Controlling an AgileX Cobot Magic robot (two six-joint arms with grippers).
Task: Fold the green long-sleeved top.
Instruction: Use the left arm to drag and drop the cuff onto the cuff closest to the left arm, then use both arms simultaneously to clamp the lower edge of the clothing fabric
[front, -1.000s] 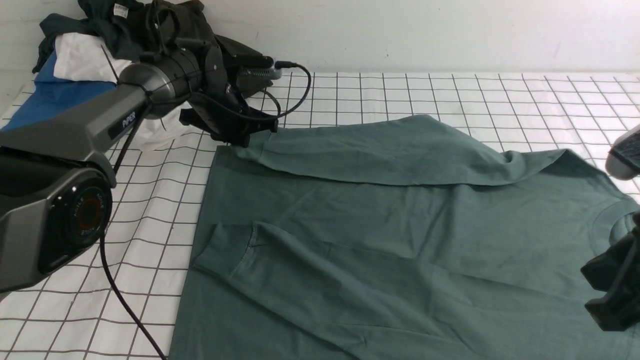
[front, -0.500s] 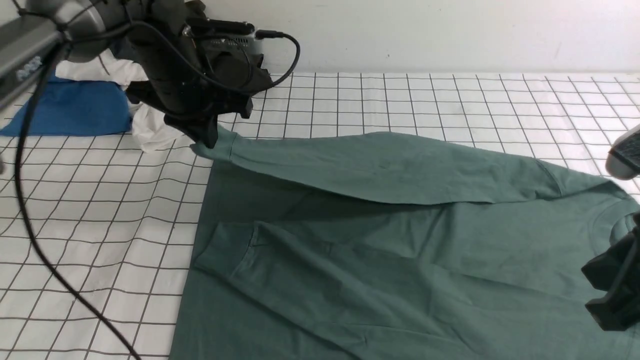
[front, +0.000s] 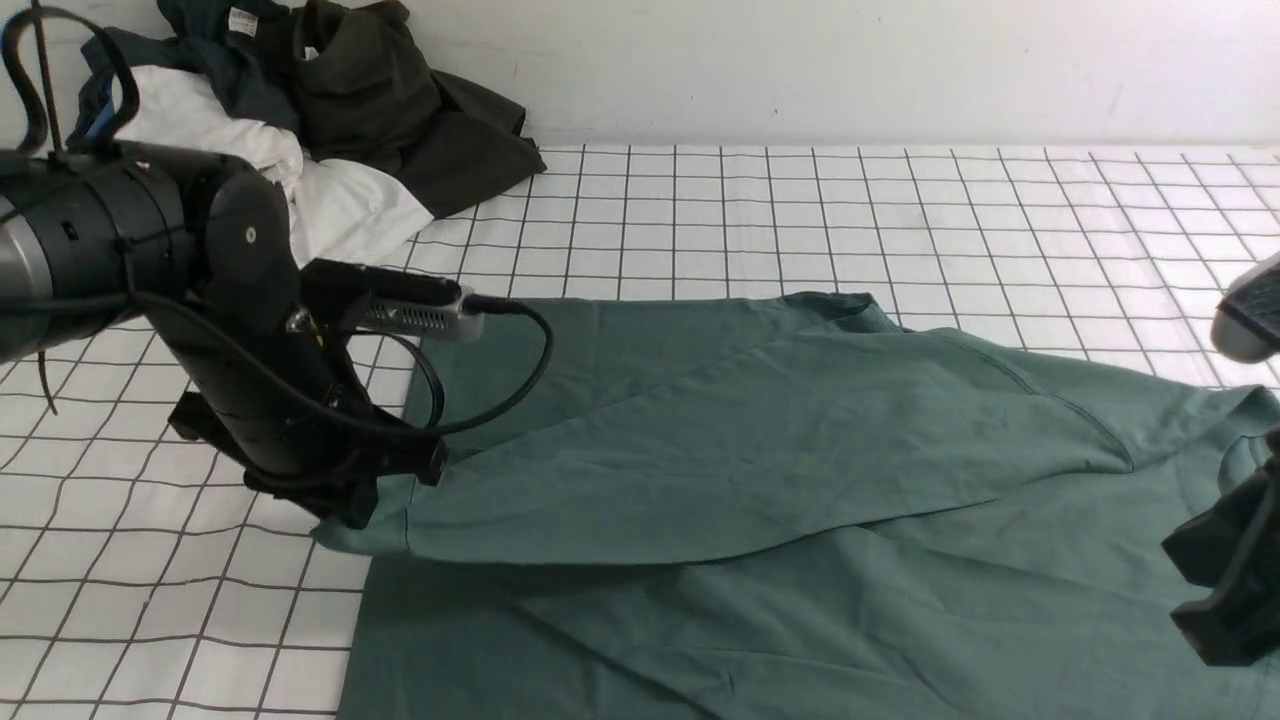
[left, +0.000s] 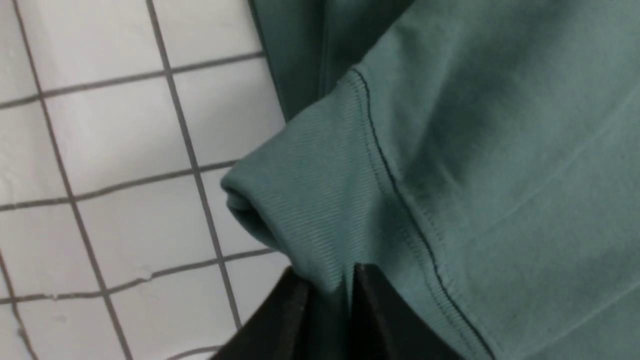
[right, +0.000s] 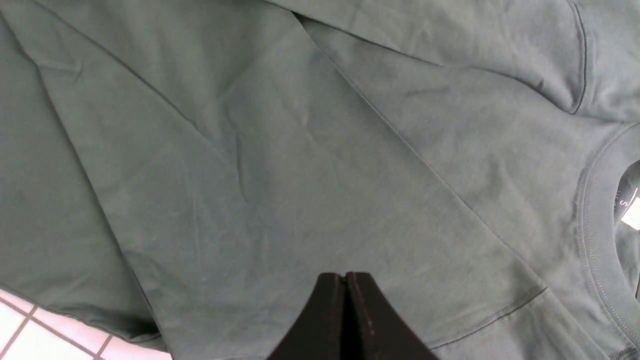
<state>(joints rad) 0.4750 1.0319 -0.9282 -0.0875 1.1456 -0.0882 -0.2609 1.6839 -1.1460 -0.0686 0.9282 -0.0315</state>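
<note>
White worktop (front: 1000, 230) w/ dark grid lines; pale wall (front: 850, 70) behind. Dark garment (front: 400, 110) and white cloth (front: 350, 210) piled at far L. Grid bare beyond top and along its L side. Green top (front: 700, 440) spread on worktop, sleeves laid across body, creased. My L jaws (left: 330, 285) at cuff, fabric between; whether clamped, can't tell. My R jaws (right: 346, 280) together, over top.

Plain white wall (front: 850, 70) behind

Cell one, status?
Left gripper on the cuff. Right gripper shut, above the top. Top partly folded, sleeve laid over the body. Nothing seen in the way.
</note>
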